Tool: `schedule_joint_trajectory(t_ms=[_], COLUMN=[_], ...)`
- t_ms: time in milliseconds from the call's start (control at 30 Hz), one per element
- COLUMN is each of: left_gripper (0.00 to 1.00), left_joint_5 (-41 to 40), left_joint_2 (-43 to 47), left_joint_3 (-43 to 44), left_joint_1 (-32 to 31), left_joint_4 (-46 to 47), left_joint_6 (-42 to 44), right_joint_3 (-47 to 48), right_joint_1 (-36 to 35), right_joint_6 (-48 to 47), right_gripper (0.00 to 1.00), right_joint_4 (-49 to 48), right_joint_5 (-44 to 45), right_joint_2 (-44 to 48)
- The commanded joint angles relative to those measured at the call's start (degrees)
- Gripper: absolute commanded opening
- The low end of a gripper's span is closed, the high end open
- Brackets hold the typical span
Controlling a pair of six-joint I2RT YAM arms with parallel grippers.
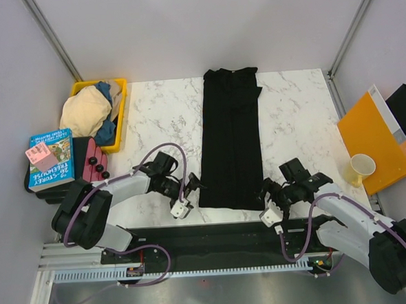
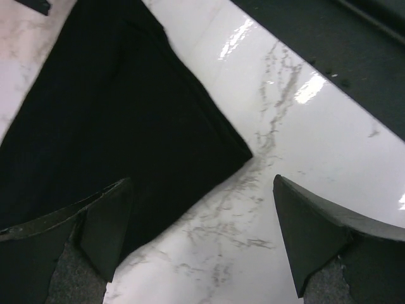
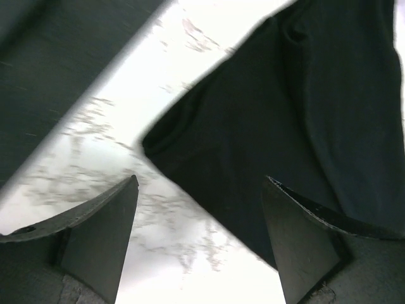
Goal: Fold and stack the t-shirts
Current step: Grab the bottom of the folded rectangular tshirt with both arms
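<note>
ok so quick rundown. The big plain black cotton tee [image 1: 231,136] lies flat in the middle of the white marble-look table [image 1: 160,120]. Its sides are folded in, so it's one long narrow strip w/ the collar at the far end and the hem toward the arm bases. Looks like the lengthwise folds are done and the next bit, imo, is bringing the hem up toward the collar.

That's prob why both arms sit where they do. The left gripper [image 1: 193,185] is just beside the near left hem corner, and the right gripper [image 1: 269,193] is just beside the near right one, so each corner gets its own claw. Both claws are spread wide w/ nothing in them. In the left wrist cam the hem corner points into the gap between the two fingers [image 2: 104,225], and the cloth runs under one of them. The right wrist cam shows the same thing mirrored, tho it's a bit blurry. Can't tell if any fingertip actually touches the fabric.

The other two tees, a crumpled beige one [image 1: 83,111] and a blue one [image 1: 105,134], are piled in the yellow plastic bin [image 1: 122,109] at the far left, not folded yet. So we're early on, roughly one shirt mid-fold out of three.

Risk afaict: thin cloth on a slick top, so a claw could pinch just the top layer or miss.
</note>
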State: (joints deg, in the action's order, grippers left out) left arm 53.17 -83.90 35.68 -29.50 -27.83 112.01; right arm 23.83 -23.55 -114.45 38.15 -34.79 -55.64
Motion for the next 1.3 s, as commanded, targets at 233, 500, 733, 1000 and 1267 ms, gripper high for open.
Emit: schedule_joint_trajectory(t_ms=[233,500,733,1000,1267], left_gripper=[0.98,0.93,0.92,0.92,0.85], left_joint_5=[-6.1,-4.1,-3.5,-1.8,-1.0], left_joint_2=[0.8,2.7,4.4,2.0,-1.5], left_joint_3=[-8.7,-5.2,-3.2,-2.9,-2.1], left_joint_1=[-2.1,-2.4,-2.4,-2.4,-3.2], left_joint_4=[22.6,13.7,2.8,2.6,2.7], left_joint_6=[28.6,28.9,31.3,32.3,34.2], right_joint_3=[0.3,-2.9,-3.3,-4.2,-4.1], right_joint_1=[-0.5,-1.1,-1.7,-2.0,-2.4], right_joint_6=[-11.8,-8.9,-6.0,-3.7,-2.5], right_gripper=[0.87,0.85,0.84,0.81,0.79], right_joint_4=[18.1,7.2,0.5,-2.6,-3.9], right_joint_5=[-4.3,-4.7,-3.7,-3.4,-3.0], right_joint_2=[5.1,1.4,-1.3,-2.6,-3.7])
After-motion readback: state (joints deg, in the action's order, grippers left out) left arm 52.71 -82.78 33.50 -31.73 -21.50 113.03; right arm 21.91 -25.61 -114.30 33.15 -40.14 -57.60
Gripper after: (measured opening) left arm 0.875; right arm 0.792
